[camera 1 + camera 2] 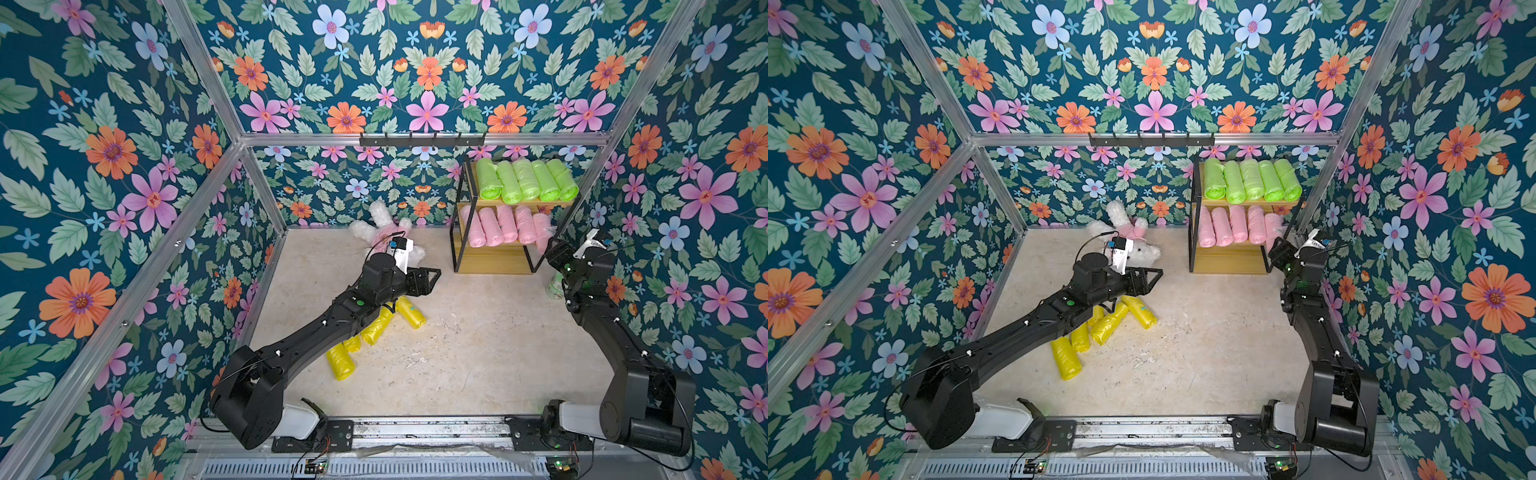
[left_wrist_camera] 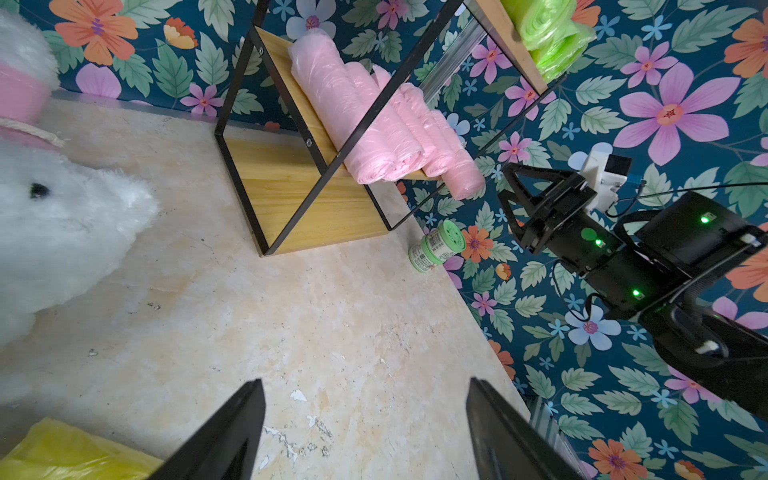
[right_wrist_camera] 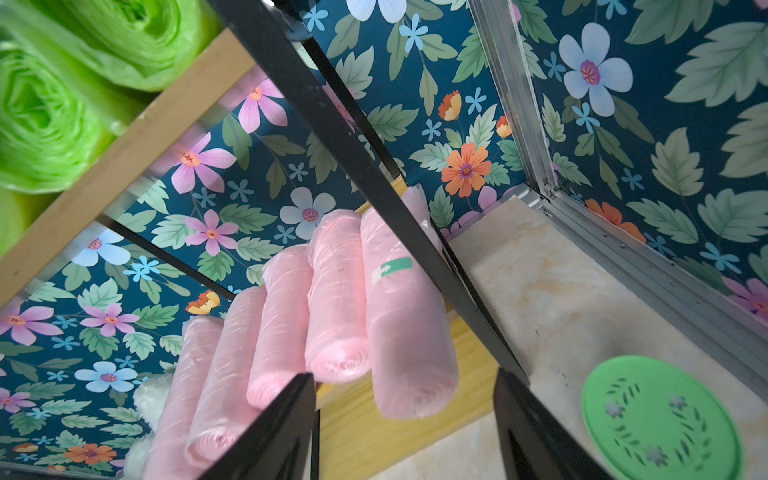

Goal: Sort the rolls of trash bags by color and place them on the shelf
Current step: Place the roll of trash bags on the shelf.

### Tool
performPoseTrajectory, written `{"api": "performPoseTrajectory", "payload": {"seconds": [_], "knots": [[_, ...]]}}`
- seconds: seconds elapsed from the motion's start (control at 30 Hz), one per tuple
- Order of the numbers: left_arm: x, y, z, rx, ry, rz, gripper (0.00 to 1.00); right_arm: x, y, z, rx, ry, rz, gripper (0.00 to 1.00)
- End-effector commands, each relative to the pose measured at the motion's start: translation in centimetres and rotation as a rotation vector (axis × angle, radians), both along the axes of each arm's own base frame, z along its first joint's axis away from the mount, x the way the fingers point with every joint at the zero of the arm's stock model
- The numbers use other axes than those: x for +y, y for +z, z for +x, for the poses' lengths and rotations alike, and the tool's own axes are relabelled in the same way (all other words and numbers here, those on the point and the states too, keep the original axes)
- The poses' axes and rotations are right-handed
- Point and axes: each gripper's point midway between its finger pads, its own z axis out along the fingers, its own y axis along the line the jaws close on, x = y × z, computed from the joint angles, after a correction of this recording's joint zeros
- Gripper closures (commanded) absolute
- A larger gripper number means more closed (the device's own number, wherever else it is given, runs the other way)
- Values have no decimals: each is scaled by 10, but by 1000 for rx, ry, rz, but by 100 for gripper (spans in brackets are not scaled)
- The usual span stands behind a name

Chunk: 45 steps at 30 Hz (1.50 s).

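Note:
The shelf (image 1: 492, 261) (image 1: 1225, 262) stands at the back right. Several lime green rolls (image 1: 525, 180) (image 1: 1252, 180) lie on its top board and several pale pink rolls (image 1: 503, 224) (image 1: 1237, 224) on the middle board; the bottom board is bare. Several yellow rolls (image 1: 376, 326) (image 1: 1106, 318) lie on the floor, partly hidden under my left arm. My left gripper (image 1: 430, 279) (image 2: 365, 382) hangs open above the floor just past them, with nothing in it. My right gripper (image 1: 552, 245) (image 3: 405, 376) is open at the shelf's right end. The outermost pink roll (image 3: 409, 332) (image 2: 461, 178) overhangs just ahead of its fingertips.
A small pale-green lidded jar (image 1: 555, 286) (image 2: 436, 245) (image 3: 660, 415) stands on the floor by the right wall, under my right arm. A white plush bunny (image 1: 386, 232) (image 2: 54, 224) lies at the back behind my left gripper. A black hook rail (image 1: 422, 139) hangs on the back wall.

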Motion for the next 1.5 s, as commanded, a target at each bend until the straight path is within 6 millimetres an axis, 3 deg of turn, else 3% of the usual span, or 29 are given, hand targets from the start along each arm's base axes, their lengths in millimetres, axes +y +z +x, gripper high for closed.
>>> {"api": "performPoseTrajectory", "payload": {"seconds": [0.0,0.2,0.4,0.63,1.0,1.27,1.47], "knots": [[-2,5,-1,-25,-15,-4,19,1,-11,-9,35,5,-14,43],[-4,4,-1,-22,-28,-4,19,0,-26,-3,70,12,-7,59],[-2,4,-2,-25,-21,-2,19,-1,-22,18,66,28,-4,67],[-1,2,-1,-25,-16,4,18,-1,-21,43,65,48,10,69],[-3,-4,2,-16,-13,21,18,-3,-23,65,62,55,35,67],[6,-22,4,-4,19,93,17,-3,-12,48,43,43,14,53],[32,-55,5,16,103,232,16,-1,8,14,7,22,-14,43]]}}
